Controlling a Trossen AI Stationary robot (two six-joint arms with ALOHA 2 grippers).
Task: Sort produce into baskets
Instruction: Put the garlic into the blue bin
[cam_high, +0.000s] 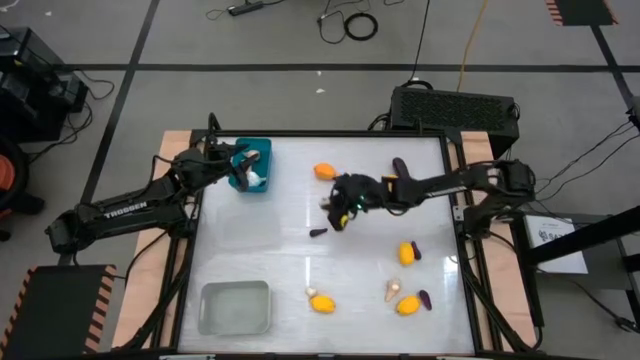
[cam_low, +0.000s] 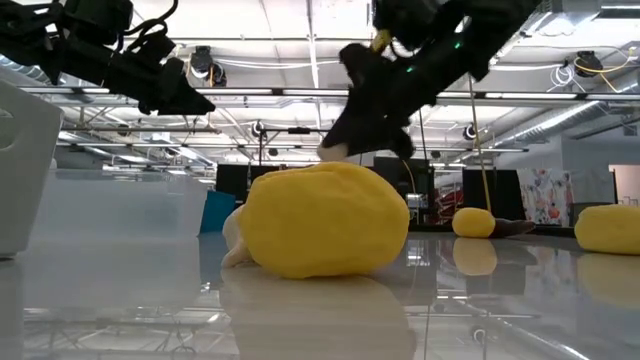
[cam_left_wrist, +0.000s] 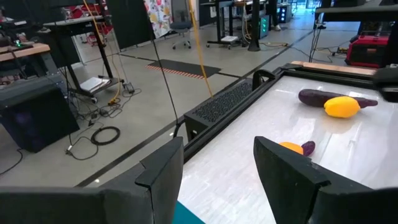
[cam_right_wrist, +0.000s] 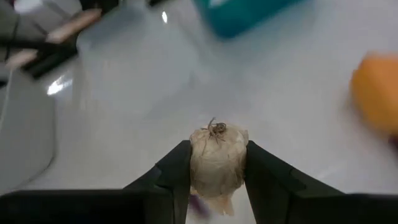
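My right gripper (cam_high: 338, 212) is near the table's middle, shut on a whitish-beige garlic bulb (cam_right_wrist: 217, 158); it also shows in the low view (cam_low: 345, 140). My left gripper (cam_high: 243, 167) is open and empty above the teal bin (cam_high: 256, 150) at the far left, which holds whitish pieces (cam_high: 254, 179). The pale translucent bin (cam_high: 235, 307) stands at the near left. Lemons (cam_high: 324, 171) (cam_high: 406, 254) (cam_high: 322, 304) (cam_high: 407, 306), eggplants (cam_high: 400, 165) (cam_high: 318, 232) and another garlic bulb (cam_high: 392, 290) lie on the table. My right gripper pinches the garlic bulb by its two opposite sides (cam_right_wrist: 194, 163) between its two fingers. The bulb's tufted end (cam_right_wrist: 215, 129) points away from the wrist. The fingers slant down from the table's right side. The low view shows the bulb lifted clear of the table.
A black box with cables (cam_high: 455, 105) sits beyond the table's far right edge. A large lemon (cam_low: 320, 220) lies close before the low camera, with a garlic bulb (cam_low: 235, 240) beside it. The white table top (cam_high: 260, 240) is bare between the two bins.
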